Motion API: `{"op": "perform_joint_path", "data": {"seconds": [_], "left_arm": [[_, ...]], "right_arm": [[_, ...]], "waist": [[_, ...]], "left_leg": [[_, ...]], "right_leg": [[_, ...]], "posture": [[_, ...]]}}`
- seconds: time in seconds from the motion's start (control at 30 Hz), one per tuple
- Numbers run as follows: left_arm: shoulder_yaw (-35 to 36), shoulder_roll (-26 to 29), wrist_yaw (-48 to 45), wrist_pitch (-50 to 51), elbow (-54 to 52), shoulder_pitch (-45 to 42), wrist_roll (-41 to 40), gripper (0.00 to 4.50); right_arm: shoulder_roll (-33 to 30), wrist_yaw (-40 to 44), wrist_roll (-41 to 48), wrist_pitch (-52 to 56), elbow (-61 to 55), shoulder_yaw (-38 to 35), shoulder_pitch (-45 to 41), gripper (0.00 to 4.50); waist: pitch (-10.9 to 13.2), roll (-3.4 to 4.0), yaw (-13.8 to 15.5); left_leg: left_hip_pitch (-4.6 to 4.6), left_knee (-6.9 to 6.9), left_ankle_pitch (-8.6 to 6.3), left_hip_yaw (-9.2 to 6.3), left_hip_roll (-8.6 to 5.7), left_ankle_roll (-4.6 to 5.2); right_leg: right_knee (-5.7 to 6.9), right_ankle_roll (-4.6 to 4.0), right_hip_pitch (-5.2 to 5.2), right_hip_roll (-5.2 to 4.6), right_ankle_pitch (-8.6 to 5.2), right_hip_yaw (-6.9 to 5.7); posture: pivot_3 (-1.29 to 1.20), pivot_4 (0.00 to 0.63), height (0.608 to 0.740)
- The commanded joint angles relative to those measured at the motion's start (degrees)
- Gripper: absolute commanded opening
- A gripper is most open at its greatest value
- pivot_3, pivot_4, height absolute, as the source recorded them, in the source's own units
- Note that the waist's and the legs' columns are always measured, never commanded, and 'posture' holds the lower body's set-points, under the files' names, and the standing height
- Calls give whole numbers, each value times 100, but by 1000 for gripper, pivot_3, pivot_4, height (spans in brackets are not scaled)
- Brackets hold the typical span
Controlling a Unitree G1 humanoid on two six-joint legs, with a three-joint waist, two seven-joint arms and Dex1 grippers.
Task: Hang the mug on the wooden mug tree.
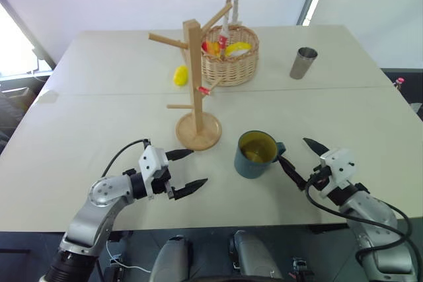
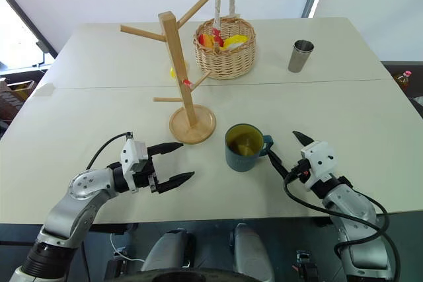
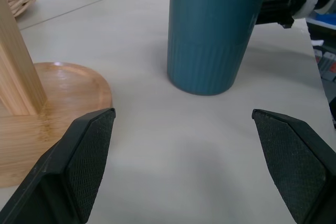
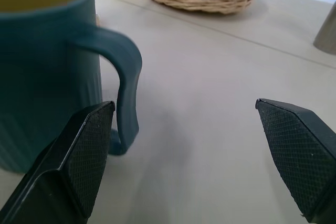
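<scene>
Two claws low over the near table edge, both spread wide, nothing held. Left claw (image 1: 187,168) sits at 7 o'clock from the mug tree, tips pointing toward the mug. Right claw (image 1: 299,160) is just at 3 o'clock of the mug (image 1: 255,154), one finger (image 4: 79,161) close beside the handle; can't tell if it touches. Mug stands upright on the table (image 1: 99,117), handle toward the right claw, yellow-green inside, not on any peg. Mug tree (image 1: 195,84) upright at 10 o'clock from the mug, disc base near it but apart. Farther back: wicker basket (image 1: 230,57) at 12, yellow fruit (image 1: 180,75) beside the post, steel tumbler (image 1: 303,63) at 1 o'clock.
</scene>
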Motion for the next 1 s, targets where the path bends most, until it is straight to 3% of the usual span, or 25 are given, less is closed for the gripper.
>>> {"op": "perform_joint_path", "data": {"seconds": [0.03, 0.67, 0.77, 0.97, 1.0], "left_arm": [[50, 38, 12, -61, -205, 44, -28, 4500], [74, 75, 86, -156, -271, 226, 32, 4500], [78, 89, 96, -166, -267, 224, 30, 4500], [75, 94, 108, -179, -244, 199, 34, 4500], [75, 94, 109, -181, -244, 197, 34, 4500]], "right_arm": [[28, -6, -17, -87, 63, 30, -157, 4466], [392, 53, -138, -377, 1102, 435, -950, 4466], [420, 142, -53, -301, 1031, 483, -942, 3575], [416, 205, 40, -199, 834, 506, -858, 398], [410, 200, 34, -188, 797, 507, -841, 55]], "waist": [[0, 0, -3], [0, 0, -8], [0, 0, -7], [0, 0, -7], [0, 0, -7]], "left_leg": [[0, 0, 0, 0, 0, 0], [1, 1, 0, 0, 0, 0], [1, 1, 0, 0, 0, 0], [1, 1, 0, 0, 0, 0], [1, 1, 0, 0, 0, 0]], "right_leg": [[0, 0, 0, 0, 0, 0], [3, 0, -1, 0, 0, 0], [3, 0, -1, 0, 0, 0], [3, 0, -1, 0, 1, 0], [3, 0, -1, 0, 1, 0]], "posture": [[0, 150, 740], [0, 150, 740], [0, 150, 740], [0, 150, 740], [0, 150, 740]]}}
